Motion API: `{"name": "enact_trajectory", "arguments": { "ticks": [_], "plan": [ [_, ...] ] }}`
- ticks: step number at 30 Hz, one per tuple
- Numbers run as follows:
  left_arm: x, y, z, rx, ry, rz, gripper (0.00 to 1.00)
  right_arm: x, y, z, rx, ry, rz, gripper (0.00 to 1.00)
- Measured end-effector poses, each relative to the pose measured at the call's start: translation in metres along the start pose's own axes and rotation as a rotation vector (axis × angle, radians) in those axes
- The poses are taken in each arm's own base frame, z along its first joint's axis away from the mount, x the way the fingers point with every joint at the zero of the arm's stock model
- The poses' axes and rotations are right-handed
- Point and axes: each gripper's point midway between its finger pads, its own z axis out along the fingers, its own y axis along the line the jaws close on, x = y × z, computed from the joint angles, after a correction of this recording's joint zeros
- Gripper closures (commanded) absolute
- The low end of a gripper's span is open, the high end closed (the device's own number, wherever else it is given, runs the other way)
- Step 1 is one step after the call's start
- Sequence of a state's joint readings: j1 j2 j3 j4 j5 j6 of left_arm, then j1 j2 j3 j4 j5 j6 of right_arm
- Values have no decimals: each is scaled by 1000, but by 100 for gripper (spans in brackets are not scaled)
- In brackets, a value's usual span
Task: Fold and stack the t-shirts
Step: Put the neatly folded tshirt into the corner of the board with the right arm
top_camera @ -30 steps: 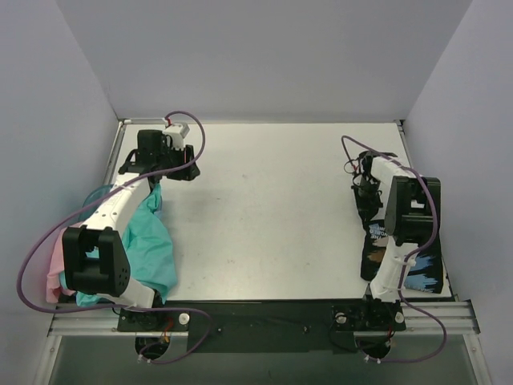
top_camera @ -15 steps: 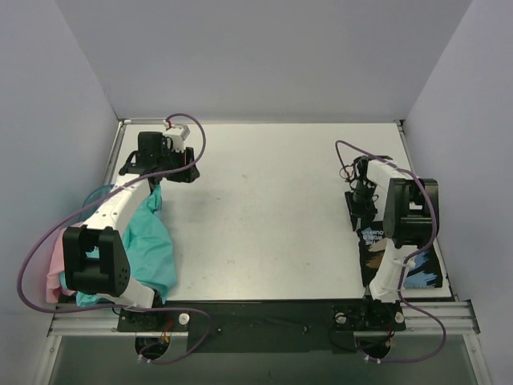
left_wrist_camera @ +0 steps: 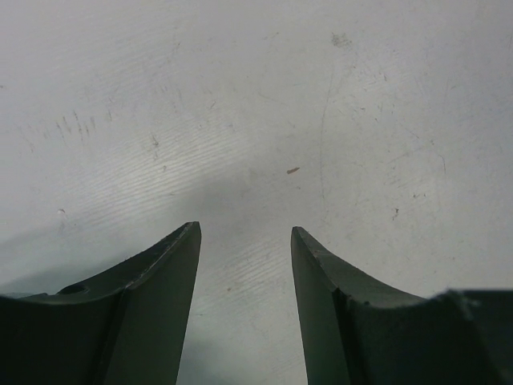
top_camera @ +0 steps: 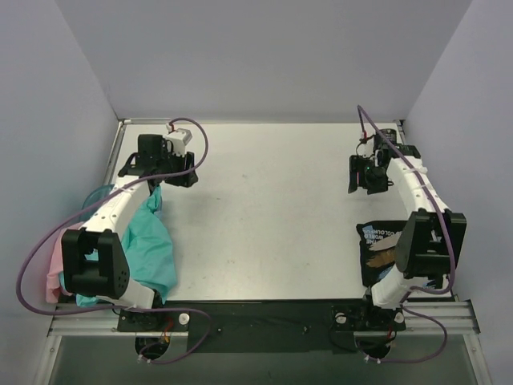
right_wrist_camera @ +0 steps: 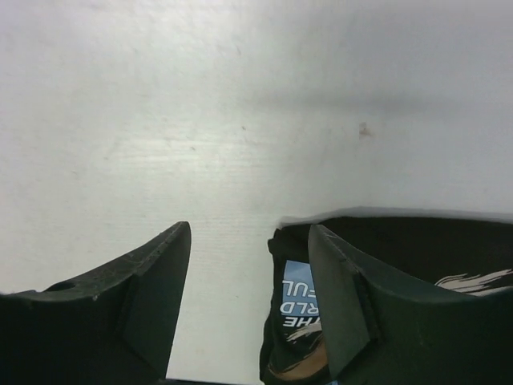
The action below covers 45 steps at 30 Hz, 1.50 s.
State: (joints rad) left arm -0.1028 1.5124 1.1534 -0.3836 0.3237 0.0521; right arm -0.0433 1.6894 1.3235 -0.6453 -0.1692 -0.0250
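Left arm [top_camera: 120, 204]: reaches from its base along the left side, with the black elbow block [top_camera: 96, 263] close to the near edge. The white forearm angles toward the far end. The left gripper [left_wrist_camera: 244, 233] points downward. Its fingers [left_wrist_camera: 160, 277] stand apart with an open gap between them.

Right arm [top_camera: 417, 180]: rises from its base along the right side, forearm running toward the far right, wrist turned inward. The right gripper [right_wrist_camera: 248, 228] also faces down, fingers [right_wrist_camera: 152, 277] parted.

A purple cable [top_camera: 32, 265] loops beside the left arm, and another runs along the right. The two grippers are well apart, one on each side.
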Motion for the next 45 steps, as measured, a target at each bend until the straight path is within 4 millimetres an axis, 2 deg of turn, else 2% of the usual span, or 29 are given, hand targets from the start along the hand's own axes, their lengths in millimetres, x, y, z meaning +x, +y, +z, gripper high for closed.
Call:
{"name": "enact_trajectory", "arguments": {
  "ticks": [4,6,10,13,15,19,20,22,24,30,37,45],
  "plan": [
    [5,0,-12,-4,10,45,39,-38,17,-39,-58,-250,-15,41],
    [7,0,-24,-7,1,60,39,-45,25,-51,-89,-351,-10,40],
    [14,6,-59,-41,-62,101,37,-36,38,-61,-152,-519,19,36],
    [31,13,-81,-108,-121,116,36,-17,44,-54,-190,-612,47,36],
    [42,18,-86,-161,-157,110,36,-5,46,-47,-207,-668,66,33],
    [77,32,-81,-259,-203,44,34,17,44,-30,-210,-738,97,31],
    [88,35,-78,-280,-206,20,19,22,42,-25,-204,-746,104,31],
    [110,38,-73,-304,-209,-22,16,30,39,-17,-192,-761,115,30],
    [122,43,-71,-323,-229,-59,13,36,36,-11,-178,-784,119,30],
    [130,61,-75,-392,-327,-140,11,56,25,1,-119,-849,106,30],
    [137,67,-74,-426,-373,-146,11,49,19,-9,-88,-928,88,30],
    [136,67,-75,-431,-402,-168,11,47,18,-10,-74,-934,73,30]
  ]
}}
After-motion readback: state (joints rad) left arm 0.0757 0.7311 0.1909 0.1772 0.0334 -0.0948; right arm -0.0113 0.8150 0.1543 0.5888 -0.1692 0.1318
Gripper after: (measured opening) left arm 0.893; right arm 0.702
